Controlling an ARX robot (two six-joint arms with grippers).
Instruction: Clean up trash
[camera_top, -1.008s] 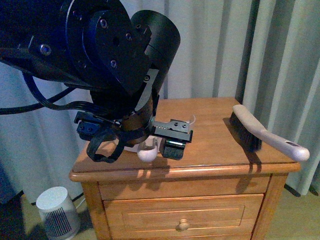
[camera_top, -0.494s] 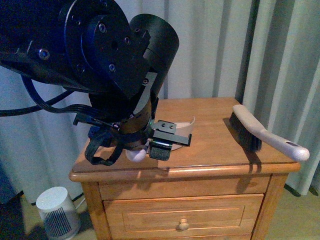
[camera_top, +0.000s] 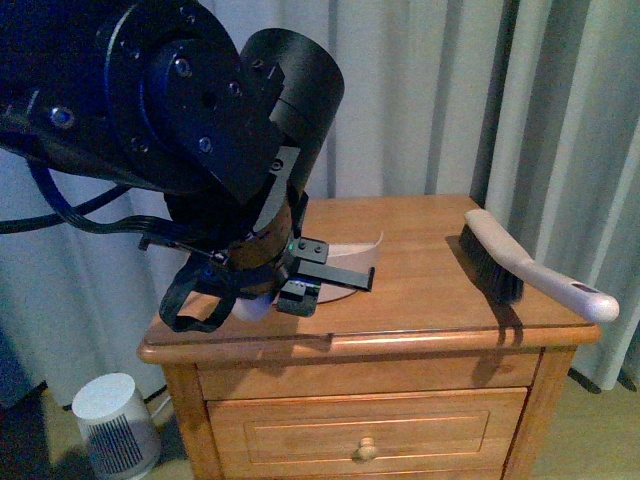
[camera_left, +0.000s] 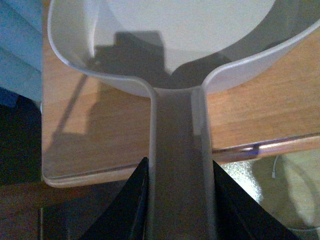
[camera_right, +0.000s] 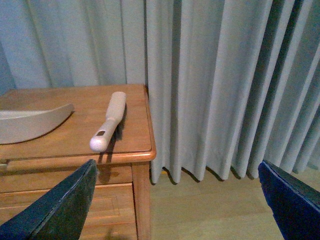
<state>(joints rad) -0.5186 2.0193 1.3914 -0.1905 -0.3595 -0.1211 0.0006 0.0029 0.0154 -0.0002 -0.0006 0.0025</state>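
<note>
With the left pincer, grips the dustpan by its handle, black fingers pressed to both sides. Holds the pan over the front left of the wooden bench. Hangs the right pincer spread wide and empty, away from the bench. Farther out, near the bench's right edge and apart from the pan: the brush, lying flat. Cannot tell where the trash is: out of sight in every view.

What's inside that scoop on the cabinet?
The dustpan looks bare where the left wrist view shows it, only shadow. Its far part is cut off there, and the left arm covers most of it from the front.
</note>
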